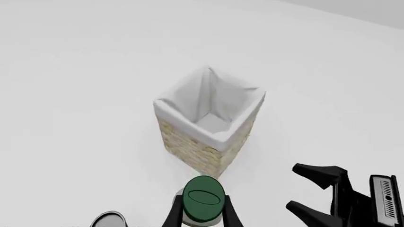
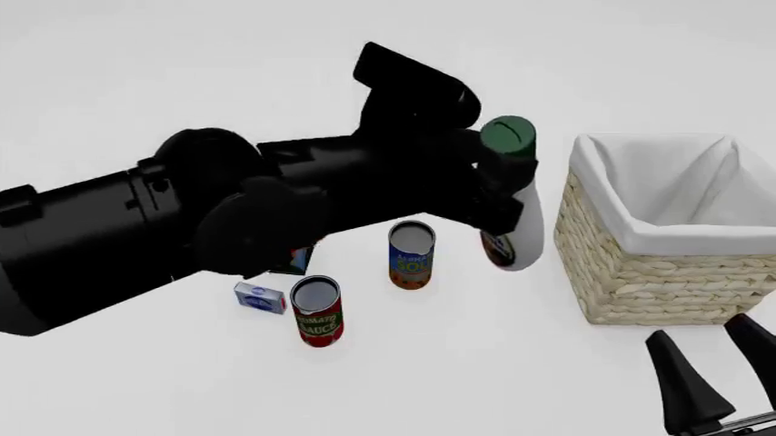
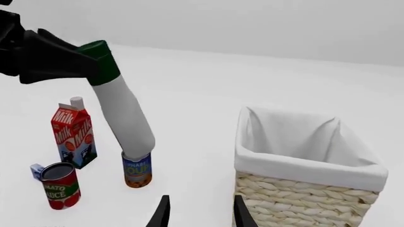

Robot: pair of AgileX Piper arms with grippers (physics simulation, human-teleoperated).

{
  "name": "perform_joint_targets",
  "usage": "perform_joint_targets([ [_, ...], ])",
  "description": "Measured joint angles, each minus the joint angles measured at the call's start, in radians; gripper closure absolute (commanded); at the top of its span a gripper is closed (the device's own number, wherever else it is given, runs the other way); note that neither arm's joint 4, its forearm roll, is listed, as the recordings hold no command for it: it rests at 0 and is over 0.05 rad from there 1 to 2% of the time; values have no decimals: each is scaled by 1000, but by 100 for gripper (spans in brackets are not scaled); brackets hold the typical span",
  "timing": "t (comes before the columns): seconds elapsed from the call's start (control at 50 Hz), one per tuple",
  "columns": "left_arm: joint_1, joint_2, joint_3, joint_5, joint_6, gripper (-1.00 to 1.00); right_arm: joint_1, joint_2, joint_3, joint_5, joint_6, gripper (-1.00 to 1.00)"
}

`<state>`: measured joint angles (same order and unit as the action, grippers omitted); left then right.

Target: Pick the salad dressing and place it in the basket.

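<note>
Above the table, left of the basket (image 2: 661, 238), the salad dressing (image 2: 514, 195) hung in the air, clamped near its dark green cap by the left gripper (image 2: 500, 173). From the right wrist view the bottle (image 3: 120, 111) slanted, cap up and toward the arm, base down and lifted clear of the table. The left gripper's fingers (image 1: 175, 213) sat close together on either side of the neck in the left wrist view, pressed against the bottle just under the cap (image 1: 203, 198), so the claw was narrowed to the width of the neck and gripping it. Beyond the cap in that view stood the basket (image 1: 208, 142), apart from the bottle, its white lining open to the camera. On the table beneath and beside the bottle stood a soup can (image 2: 412, 253), a tomato sauce can (image 2: 318, 311), a small white box (image 2: 261, 297) and a milk carton (image 3: 73, 135). Low at the front right, the right gripper (image 2: 718, 363) held its two dark fingers spread apart with nothing between them, near the basket's front corner but not touching it.
</note>
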<state>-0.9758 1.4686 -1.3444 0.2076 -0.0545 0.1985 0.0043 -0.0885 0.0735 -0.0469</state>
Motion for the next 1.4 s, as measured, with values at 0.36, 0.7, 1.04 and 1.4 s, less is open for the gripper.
perform_joint_targets([
  [0.36, 16, 90, 21, -83, -39, 100, 17, 0, -15, 15, -4, -100],
  [0.7, 6, 114, 35, -115, -59, 100, 65, 149, -200, 143, -51, -100],
  [1.04, 2, 112, 36, -119, -63, 100, 194, 406, -432, 286, -76, -100],
  [1.4, -14, 99, 44, -122, -66, 100, 283, 602, -534, 298, -104, -100],
])
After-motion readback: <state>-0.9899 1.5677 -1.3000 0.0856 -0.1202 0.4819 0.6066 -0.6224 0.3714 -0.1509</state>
